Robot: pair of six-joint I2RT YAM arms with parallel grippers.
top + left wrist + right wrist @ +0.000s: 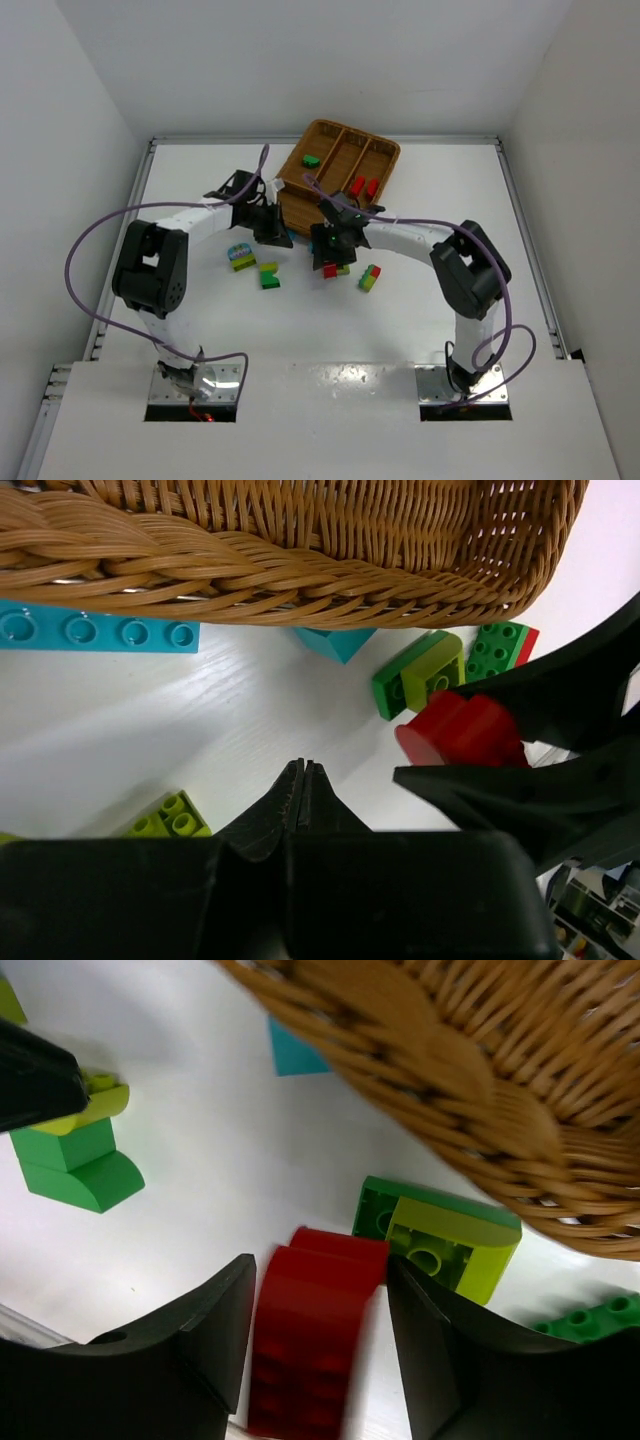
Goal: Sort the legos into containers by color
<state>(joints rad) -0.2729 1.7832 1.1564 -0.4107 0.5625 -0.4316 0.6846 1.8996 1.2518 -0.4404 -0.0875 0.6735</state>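
**Red brick in the jaws, with the tray wall close by**

The right gripper [318, 1320] was still part open around a red brick [310, 1355], one finger to each side. I could not tell whether the brick had left the table [230, 1160]. The left gripper [302, 780] was closed tight, finger against finger, with nothing in it, and it sat near the right one, just outside the wicker tray [360, 132].

The worry was crowding. A green and lime brick [440, 1235] lay right beside the red one and one finger, so a lift could have dragged or flipped it. The tray wall stood near too, and a low swing toward the compartments might have clipped the rim and knocked the brick loose. With both arms so close together, a turn by either risked a bump.

Only the top view saw the bricks inside the tray. It showed a green brick [311, 160] in the left compartment and red bricks [365, 186] in another, which was presumably where this one belonged. The wrist views saw only the rim and inner weave. The left wrist view alone caught a long blue brick [100, 632] lying against the tray's foot.
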